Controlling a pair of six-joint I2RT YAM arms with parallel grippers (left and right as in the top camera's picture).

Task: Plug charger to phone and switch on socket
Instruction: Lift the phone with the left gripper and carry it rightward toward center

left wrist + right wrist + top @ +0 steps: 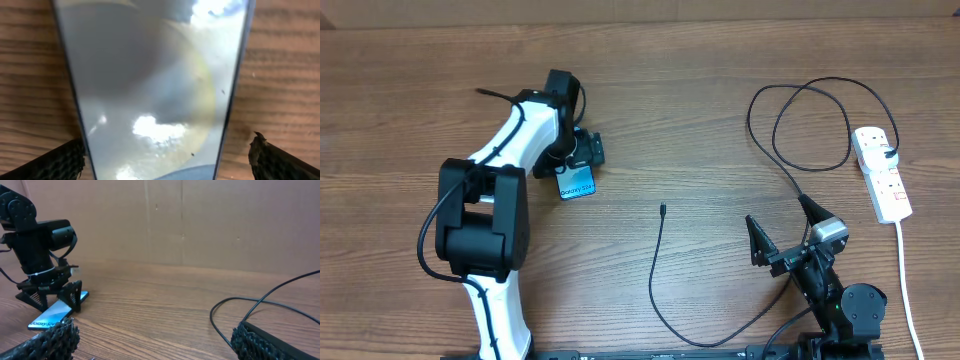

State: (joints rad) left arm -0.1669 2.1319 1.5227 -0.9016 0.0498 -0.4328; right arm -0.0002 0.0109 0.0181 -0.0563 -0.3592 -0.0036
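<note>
Step in hand: secure the phone [577, 184], which lies flat on the tabletop [700, 80] left of centre, toward the far edge. The left fingers [60, 162] straddle its long sides, spread and not clamped. The gap on one side looks wider, so centre them before closing. The right fingers [757, 243] stand spread and empty above the right side of the table. The charger [654, 270] has its connector tip [662, 208] lying mid-tabletop, well apart from the phone, with bare wood between for the approach. Avoid the cable loops near the socket [882, 175] at the right edge.
</note>
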